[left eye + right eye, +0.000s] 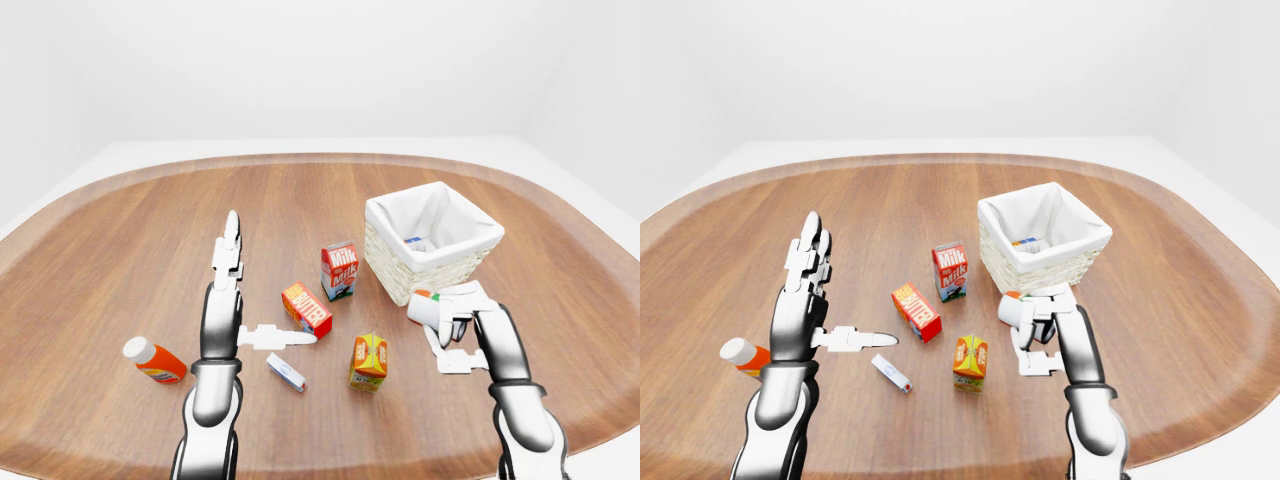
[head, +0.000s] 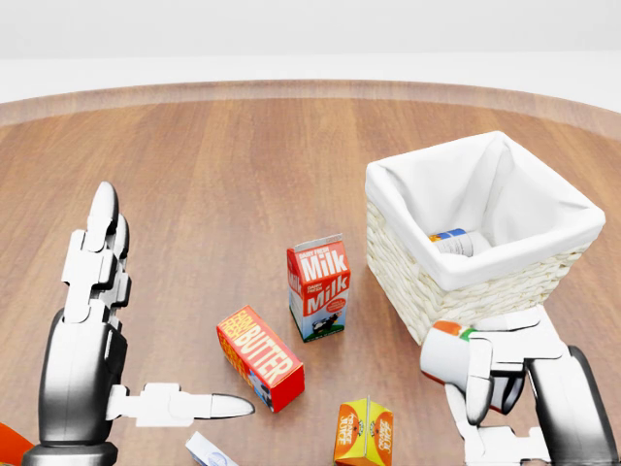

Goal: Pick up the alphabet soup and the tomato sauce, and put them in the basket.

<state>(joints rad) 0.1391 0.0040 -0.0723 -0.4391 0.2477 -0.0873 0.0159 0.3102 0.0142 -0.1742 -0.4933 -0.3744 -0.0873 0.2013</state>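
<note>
Tomato sauce (image 2: pixel 448 356) lies tilted — end up-left — right hand (image 2: pixel 500 383) fingers (image 2: pixel 482 383) curled round it.

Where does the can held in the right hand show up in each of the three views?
Left-eye view: the can lies right of centre, just below the basket.
Head view: lower right, under the basket's near corner.
Right-eye view: centre, below the basket.
Shared landmark: the milk carton, to the can's left.

Right robot hand (image 2: pixel 485 374) clenched, left (image 2: pixel 92 320) splayed
</note>
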